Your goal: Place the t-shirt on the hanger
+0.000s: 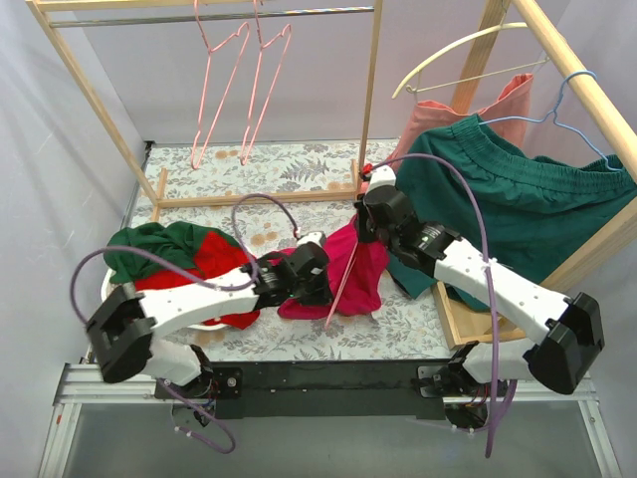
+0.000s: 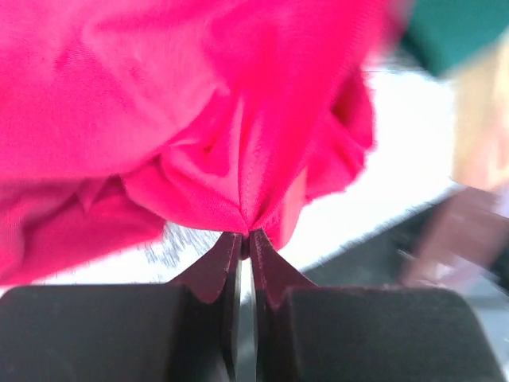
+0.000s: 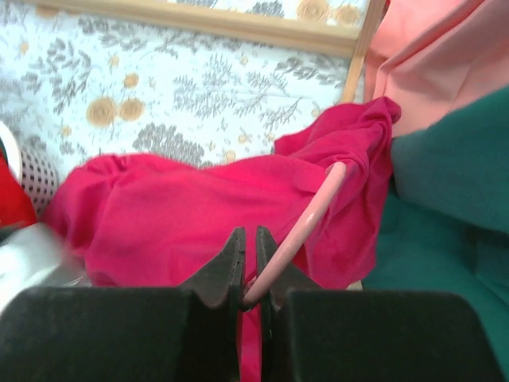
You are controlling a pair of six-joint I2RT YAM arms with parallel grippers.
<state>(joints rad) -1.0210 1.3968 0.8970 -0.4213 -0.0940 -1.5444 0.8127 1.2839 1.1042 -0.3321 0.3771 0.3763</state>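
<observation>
**Thread the wire inside the cloth, not over it**

The left gripper [image 2: 245,243] has its jaws pinched fully together on a bunched fold of the t-shirt [image 2: 159,103], and the cloth fans out from the tips. The right gripper [image 3: 250,278] is closed down as well, clamping the thin wire of the hanger [image 3: 306,219]. The wire runs up and away from it, and its far end is in plain view in front of the shirt.

From above, the shirt lies crumpled on the worktop [image 3: 159,87] between the two grippers, with the wire slanting across it towards the near edge. A dark green garment [image 1: 537,199] lies just to its right, and a red garment [image 1: 214,254] is close on its left.

The step in hand looks like feeding one hanger arm into the shirt. I cannot tell which opening the pinched fold belongs to.

- The left side should lift its fold so that the cloth parts and the opening shows.
- The right side should then push the wire along its own line, under that raised layer.
- A light pull is enough, because soft cotton slips and stretches.
- The thin wire may twist in the pinch, so move it slowly.
- Steer away from the green garment, which could snag the wire.
</observation>
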